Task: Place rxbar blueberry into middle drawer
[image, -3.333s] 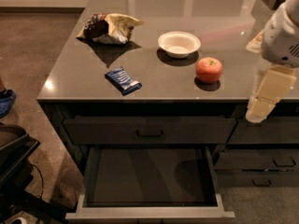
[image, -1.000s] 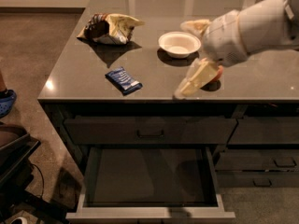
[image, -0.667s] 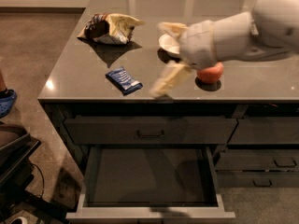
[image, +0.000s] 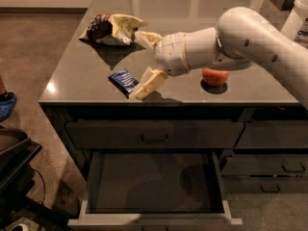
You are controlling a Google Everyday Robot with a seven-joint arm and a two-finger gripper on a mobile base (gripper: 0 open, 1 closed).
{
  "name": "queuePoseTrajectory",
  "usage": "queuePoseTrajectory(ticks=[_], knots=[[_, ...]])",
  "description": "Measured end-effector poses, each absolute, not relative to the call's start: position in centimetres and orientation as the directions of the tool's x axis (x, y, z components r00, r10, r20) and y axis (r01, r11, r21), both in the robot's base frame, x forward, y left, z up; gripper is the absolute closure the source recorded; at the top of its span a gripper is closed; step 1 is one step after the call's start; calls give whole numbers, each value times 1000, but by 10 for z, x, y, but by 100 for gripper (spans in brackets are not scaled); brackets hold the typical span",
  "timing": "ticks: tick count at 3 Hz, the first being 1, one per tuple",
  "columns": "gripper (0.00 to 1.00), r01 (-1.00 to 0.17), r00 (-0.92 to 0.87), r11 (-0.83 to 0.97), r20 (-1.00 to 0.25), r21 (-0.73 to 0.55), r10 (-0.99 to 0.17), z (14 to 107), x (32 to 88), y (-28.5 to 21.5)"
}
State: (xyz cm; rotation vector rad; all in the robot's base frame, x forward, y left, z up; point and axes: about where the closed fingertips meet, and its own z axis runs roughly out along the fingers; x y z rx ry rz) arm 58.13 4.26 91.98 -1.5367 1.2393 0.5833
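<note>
Now — my end effector (image: pixel 138 65) spread wide, holding nothing, just beside rxbar blueberry (image: pixel 124 80) on the surface (image: pixel 72 76) | middle drawer (image: pixel 154 219) stands pulled out below.

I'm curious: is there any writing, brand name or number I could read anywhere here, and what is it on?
No text here can be read.
rxbar blueberry: white print on the dark blue wrapper, too blurred to read.
chip bag: printing too blurred to read.
tool, open just right of the bar above the countertop: no lettering shows.
middle drawer, pulled open below: no label shows.
</note>
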Motion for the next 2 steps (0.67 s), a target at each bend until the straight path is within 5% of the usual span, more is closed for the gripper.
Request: queuePoseTrajectory(ticks=[2], knots=[[0, -912, 381, -91, -744, -400, -549, 907, 607, 64]])
